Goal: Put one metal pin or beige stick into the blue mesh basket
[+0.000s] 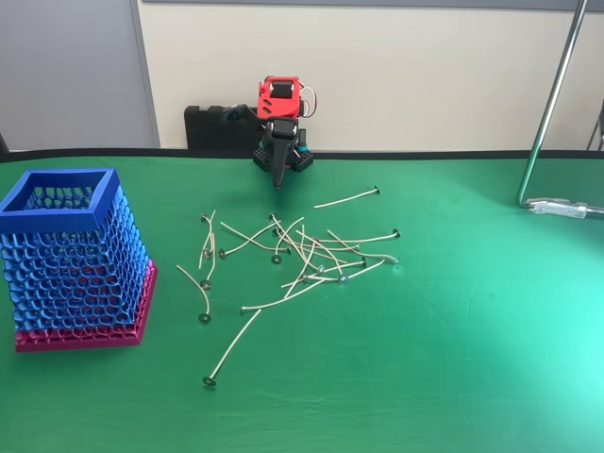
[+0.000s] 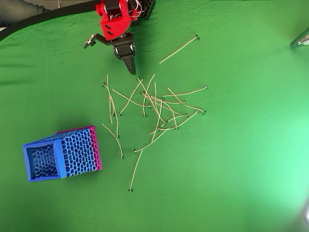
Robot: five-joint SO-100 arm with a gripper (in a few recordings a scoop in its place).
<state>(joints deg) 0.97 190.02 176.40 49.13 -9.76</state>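
None of the work looks done: my claw [image 2: 129, 67] hangs pressed together and holding nothing, tip down at the table's far edge. The sticks [image 2: 159, 108] lie scattered just ahead of me on the green cloth [image 2: 241, 169]. The basket [image 2: 46, 162], apparently stick-free, stands about level with them, off to one side.

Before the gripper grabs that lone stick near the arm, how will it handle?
The lone stick looks thin and slightly bent, so probably light and somewhat flexible. Its small disc head likely stops it rolling far. Lying flat on the green cloth, it may slip when pinched.
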